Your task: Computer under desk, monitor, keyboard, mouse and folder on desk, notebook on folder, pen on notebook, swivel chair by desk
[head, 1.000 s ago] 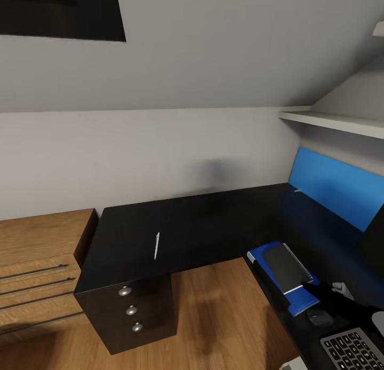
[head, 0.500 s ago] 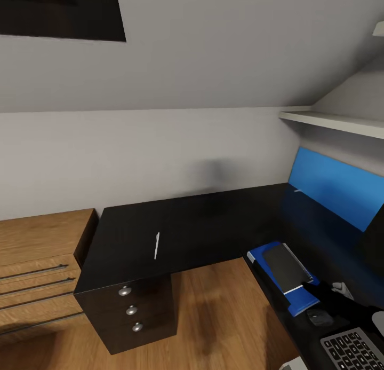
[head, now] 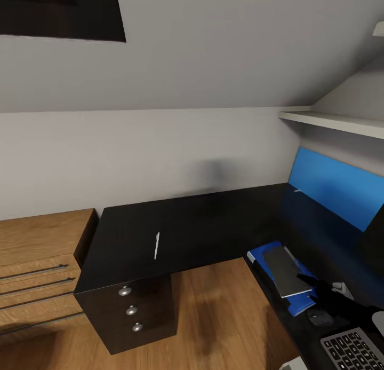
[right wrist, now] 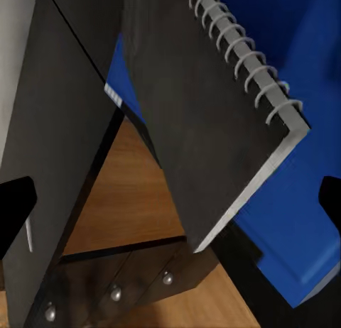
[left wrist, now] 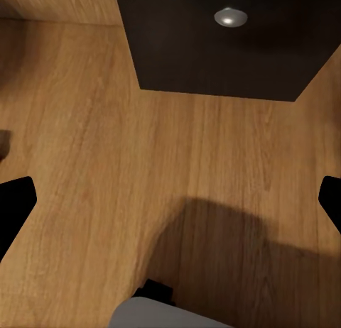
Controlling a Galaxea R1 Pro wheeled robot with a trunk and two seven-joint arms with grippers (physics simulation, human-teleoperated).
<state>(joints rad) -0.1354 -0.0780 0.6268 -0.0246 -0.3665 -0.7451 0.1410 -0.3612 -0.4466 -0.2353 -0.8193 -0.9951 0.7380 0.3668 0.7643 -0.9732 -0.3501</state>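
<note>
Right gripper [head: 314,290] sits wide open just beside notebook [head: 284,270], which lies on folder [head: 296,301]; mouse [head: 320,319] and keyboard [head: 354,351] close by. Pen [head: 157,245] lies well apart on desk [head: 213,220]. Left gripper [left wrist: 170,200] spread open over wooden floor [left wrist: 106,165], gripping nothing

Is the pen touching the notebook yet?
Apart. The head view shows the pen lying alone on the desk's left wing, bare black top separating it from the notebook on the folder.

Head view: high, looking forward and down on the desk [head: 202,220] corner. Right wrist view: close above the notebook [right wrist: 213,129] and folder [right wrist: 298,221], both shared with the head view. Left wrist view: close, facing the wooden floor [left wrist: 142,165] beside the drawer pedestal [left wrist: 220,44].
</note>
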